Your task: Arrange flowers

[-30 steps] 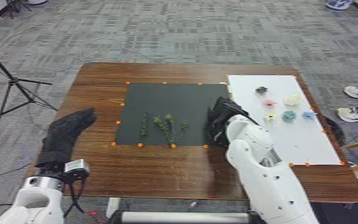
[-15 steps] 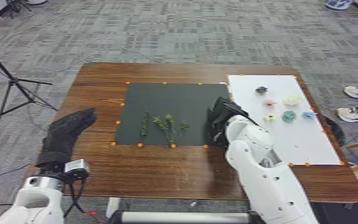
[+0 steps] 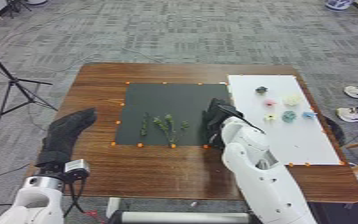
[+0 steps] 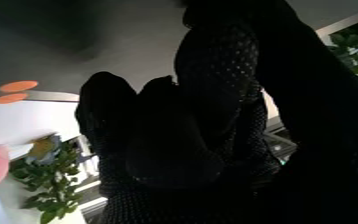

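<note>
1. Since the earlier frames, the right hand (image 3: 217,120), in a black fabric glove, and its white jointed arm (image 3: 262,167) have shifted slightly to the left. The flowers and greenery lie where they were, and the left hand (image 3: 67,131), also black-gloved, has kept its place.
2. Right hand: it is over the right-hand edge of a dark grey rectangular sheet (image 3: 171,100). It is nearly closed; whether it holds or touches anything, I cannot tell.
3. Left hand: its fingers are straight and close together, with nothing in them, over the left side of the brown wooden table (image 3: 158,172).
4. Slender green leafy sprigs (image 3: 168,129) lie on the lower part of the dark sheet, to the left of the right hand.
5. On the white rectangular sheet (image 3: 295,145) at the right are small flower heads, set apart: dark (image 3: 261,90), cream (image 3: 292,100), pink (image 3: 270,103), pale yellow (image 3: 270,117), teal (image 3: 288,116) and light blue (image 3: 309,114).
6. Small orange markers (image 3: 141,145) dot the sheets' edges.
</note>
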